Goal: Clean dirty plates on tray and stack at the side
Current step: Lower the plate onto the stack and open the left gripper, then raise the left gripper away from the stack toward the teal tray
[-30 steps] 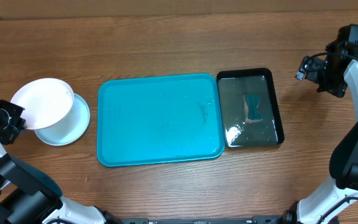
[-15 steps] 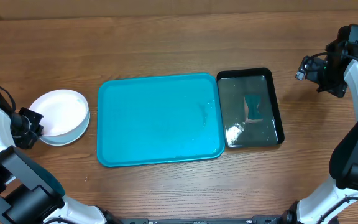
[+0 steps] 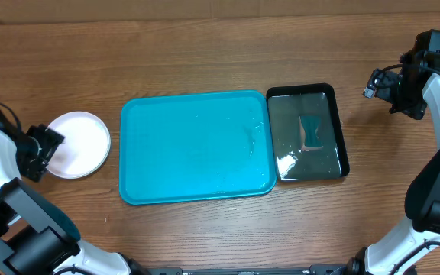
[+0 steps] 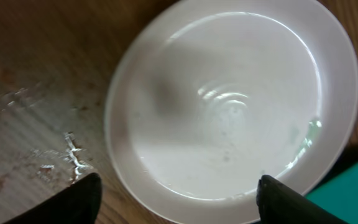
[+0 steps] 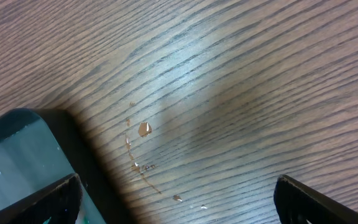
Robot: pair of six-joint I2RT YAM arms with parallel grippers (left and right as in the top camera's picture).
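Observation:
A white plate [image 3: 77, 143] lies flat on the table just left of the turquoise tray [image 3: 197, 147], whose surface is bare. What is under the plate is hidden. My left gripper [image 3: 50, 148] is at the plate's left edge, open. In the left wrist view the white plate [image 4: 229, 106] fills the frame, wet and glossy. The dark fingertips [image 4: 82, 200] stand wide apart on either side of its near rim without pinching it. My right gripper [image 3: 380, 85] hangs open over bare wood at the far right, past the black tray.
A smaller black tray [image 3: 308, 131] holding water and a dark blue object sits against the turquoise tray's right side. Its corner [image 5: 17, 155] shows in the right wrist view, with water drops [image 5: 143, 129] on the wood beside it.
The white plate was tilted in my left gripper above a pale plate. It now lies flat on that spot, and the left gripper has opened and let it go. The right arm is still.

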